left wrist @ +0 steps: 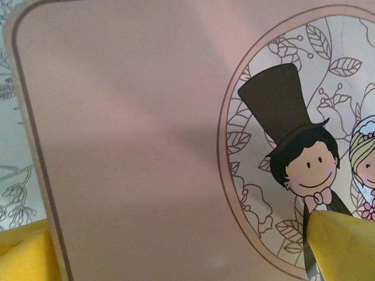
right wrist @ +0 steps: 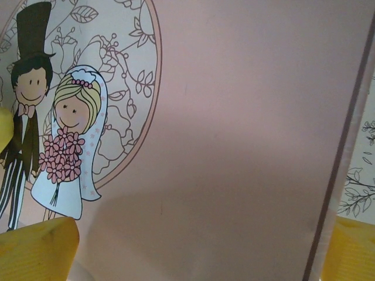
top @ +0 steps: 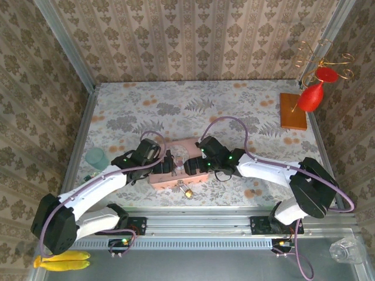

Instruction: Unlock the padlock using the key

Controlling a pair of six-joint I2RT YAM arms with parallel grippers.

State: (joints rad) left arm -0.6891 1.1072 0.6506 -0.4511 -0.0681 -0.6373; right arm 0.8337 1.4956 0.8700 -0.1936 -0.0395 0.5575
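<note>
The left gripper (top: 169, 164) and the right gripper (top: 193, 166) are being held above the tin (top: 166, 179), both jaws spread wide, gripping nothing. The padlock (top: 188, 191) is lying at the tin's near edge. It is best being pinned by one gripper while the key is being turned.

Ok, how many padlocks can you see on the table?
1. The padlock lies at the near edge of the tin. Part of the tin is covered, so another could be hidden.
</note>
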